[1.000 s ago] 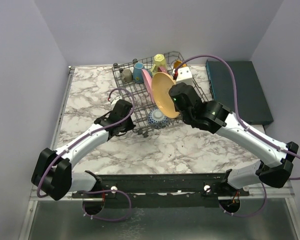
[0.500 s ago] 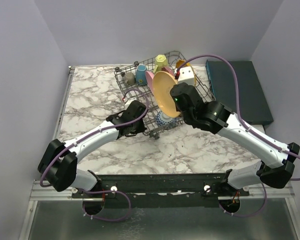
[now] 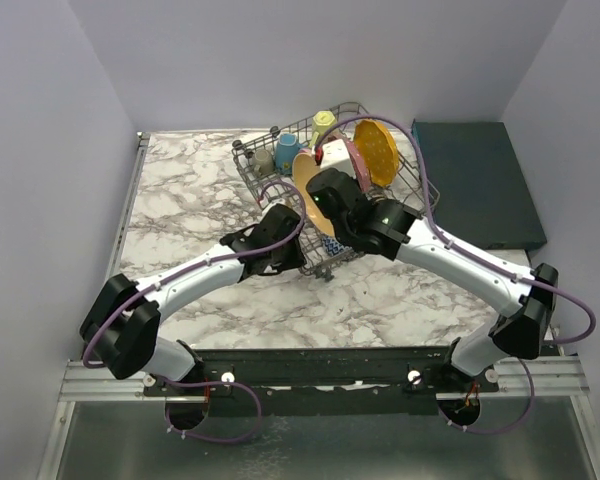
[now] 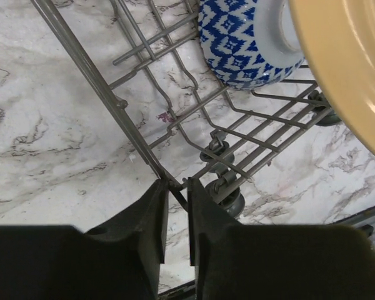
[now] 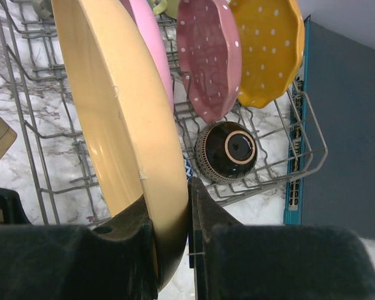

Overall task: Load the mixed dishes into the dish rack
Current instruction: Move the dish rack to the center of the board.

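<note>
Two pincers work at the near end of the dish rack (image 4: pixel 117 103), which sits on the marble table (image 4: pixel 50 137). Nearest, the left pincer (image 4: pixel 175 187) straddles the rack's near corner wire. Its jaws stand a narrow slit apart, and I cannot tell whether they pinch the wire or merely bracket it.

Just beyond that corner, a blue-white bowl (image 4: pixel 250 44) lies inside the rack on the bottom wires. Above it, the right pincer (image 5: pixel 170 194) is clenched on the lower rim of a large pale yellow plate (image 5: pixel 112 112), held on edge over the rack beside a plain pink plate (image 5: pixel 155 44).

Farther along stand the pink dotted plate (image 5: pixel 209 56) and the orange dotted plate (image 5: pixel 265 50), both upright. A dark brown bowl (image 5: pixel 228 150) lies below them. The yellow mug (image 3: pixel 323 120) and blue mug (image 3: pixel 288 150) sit at the far end.

The step in hand looks like seating the pale yellow plate. To do it well:
- Hold the plate upright and lower its rim straight down into a free gap between tines.
- Stay clear of the blue-white bowl underneath and of the plain pink plate alongside.
- Have the left pincer steady the rack corner so the basket does not slide.
- Let go only once the rim rests on the bottom wires and the plate leans on a tine.
</note>
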Robot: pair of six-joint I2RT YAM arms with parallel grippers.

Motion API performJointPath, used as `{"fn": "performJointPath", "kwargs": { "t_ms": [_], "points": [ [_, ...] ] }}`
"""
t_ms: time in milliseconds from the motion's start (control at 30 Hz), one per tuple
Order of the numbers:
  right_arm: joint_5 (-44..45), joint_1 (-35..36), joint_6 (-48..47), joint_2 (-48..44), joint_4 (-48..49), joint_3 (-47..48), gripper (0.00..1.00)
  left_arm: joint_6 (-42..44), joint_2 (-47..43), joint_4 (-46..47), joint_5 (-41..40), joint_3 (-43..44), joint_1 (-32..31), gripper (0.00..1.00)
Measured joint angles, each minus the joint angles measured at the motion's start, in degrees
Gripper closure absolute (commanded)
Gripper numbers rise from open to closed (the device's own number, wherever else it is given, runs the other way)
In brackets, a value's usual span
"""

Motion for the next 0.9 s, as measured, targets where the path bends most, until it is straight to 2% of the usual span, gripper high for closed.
{"fn": "performJointPath", "kwargs": {
  "t_ms": [100, 267, 433, 900],
  "points": [
    [0.8, 0.0, -1.6, 2.1, 1.9, 0.1, 0.99, 0.3, -0.8, 1.9, 0.5, -1.1, 0.0, 0.56],
    [1.6, -0.7, -4.0, 6.1, 5.5, 0.4, 0.99, 0.3, -3.4, 5.4, 1.4, -3.4, -0.2, 0.47],
    [1.6, -1.9, -6.3, 10.3, 8.9, 1.0, 1.0, 1.3, -10.3, 4.8, 0.1, -4.1, -0.2, 0.38],
    [1.0, -4.8, -8.9, 23.1, 12.3, 10.4, 0.99, 8.3, -30.9, -9.7, -6.7, -4.0, -0.2, 0.23]
  ]
}}
